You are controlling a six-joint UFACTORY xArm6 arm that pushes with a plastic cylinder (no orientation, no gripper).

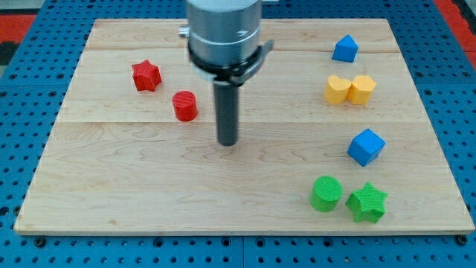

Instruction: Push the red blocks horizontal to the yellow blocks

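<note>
Nearest the view's bottom sat the green cylinder point(326, 193) and green star point(367, 202), with a blue cube point(365, 147) just above them. My tip point(227, 142), a bare rod with no pincer to open or close, stood mid-board. The red cylinder point(184, 106) lay near it at about ten o'clock, and the red star point(146, 75) further along the same bearing. The two yellow blocks point(349, 89), touching, sat well apart at about two o'clock. Farthest was a blue block point(344, 49). The red cylinder probably needed shoving toward twelve o'clock, from its near side.
</note>
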